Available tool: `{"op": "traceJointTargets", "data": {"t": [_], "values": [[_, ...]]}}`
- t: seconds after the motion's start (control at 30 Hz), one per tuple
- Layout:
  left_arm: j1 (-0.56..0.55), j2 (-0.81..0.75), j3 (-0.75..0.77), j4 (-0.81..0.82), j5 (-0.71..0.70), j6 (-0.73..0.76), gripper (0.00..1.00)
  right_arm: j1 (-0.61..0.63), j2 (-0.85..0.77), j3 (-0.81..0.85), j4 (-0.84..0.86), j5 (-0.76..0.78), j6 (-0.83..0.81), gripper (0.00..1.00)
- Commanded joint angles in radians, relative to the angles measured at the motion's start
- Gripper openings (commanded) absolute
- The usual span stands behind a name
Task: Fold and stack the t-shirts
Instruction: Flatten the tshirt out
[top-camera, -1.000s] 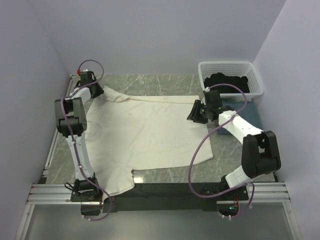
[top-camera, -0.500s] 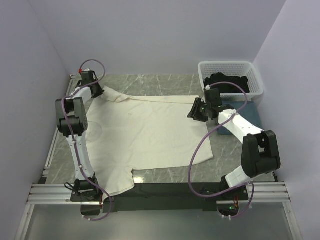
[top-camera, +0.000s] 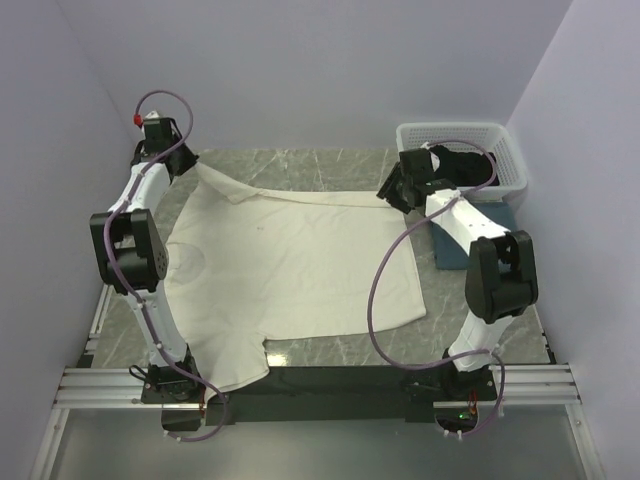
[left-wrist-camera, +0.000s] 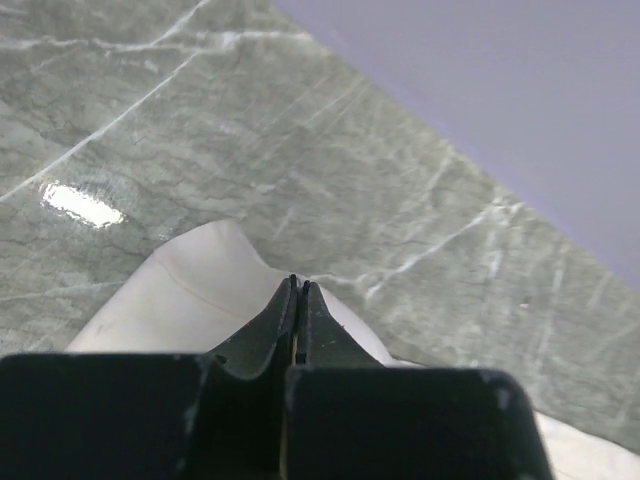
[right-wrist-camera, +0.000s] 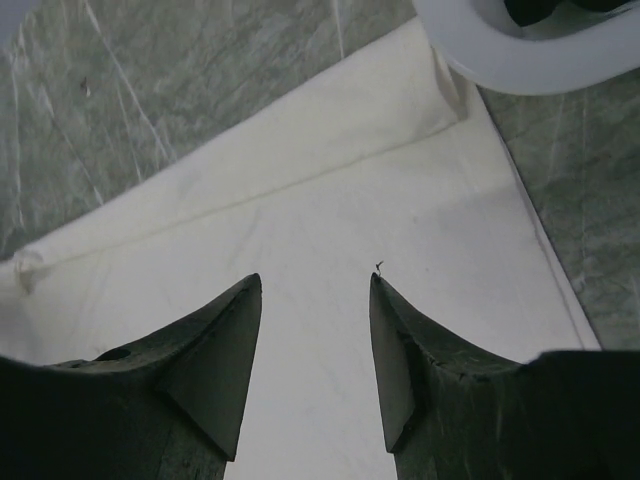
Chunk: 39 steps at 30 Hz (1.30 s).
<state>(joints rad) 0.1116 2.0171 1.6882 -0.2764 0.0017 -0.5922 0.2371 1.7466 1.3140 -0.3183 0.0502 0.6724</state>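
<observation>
The large cream-white t-shirt lies spread flat over the marble table. My left gripper is at the shirt's far left corner, shut on that cloth, which rises in a peak toward the fingers. My right gripper hovers open over the shirt's far right corner, with only flat cloth showing between its fingers. A black t-shirt sits in the basket. A slate-blue t-shirt lies folded on the right, partly behind my right arm.
The white lattice basket stands at the far right corner; its rim shows just beyond the shirt's corner. Walls close in the table at the back and on both sides. Bare marble runs behind the shirt.
My left gripper has shut on the shirt's far left corner and lifted it up and back. My right gripper has moved to the far right corner and opened a little wider.
</observation>
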Motion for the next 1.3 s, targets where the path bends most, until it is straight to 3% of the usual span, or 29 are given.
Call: {"op": "traceJointTargets", "data": {"t": [0.0,0.27,0.53,1.27], "values": [[-0.004,-0.069,-0.028,-0.012,0.004,-0.034,0.01,-0.01,0.054,0.073,0.001,0.103,0.177,0.55],[-0.004,-0.089,-0.05,-0.014,0.014,-0.047,0.01,-0.012,0.194,0.155,-0.028,0.204,0.435,0.54],[-0.003,-0.092,-0.073,0.0,0.027,-0.063,0.01,0.021,0.298,0.306,-0.083,0.375,0.346,0.56],[0.022,-0.135,-0.117,-0.003,0.046,-0.11,0.01,0.077,0.484,0.499,-0.301,0.436,0.365,0.52]]}}
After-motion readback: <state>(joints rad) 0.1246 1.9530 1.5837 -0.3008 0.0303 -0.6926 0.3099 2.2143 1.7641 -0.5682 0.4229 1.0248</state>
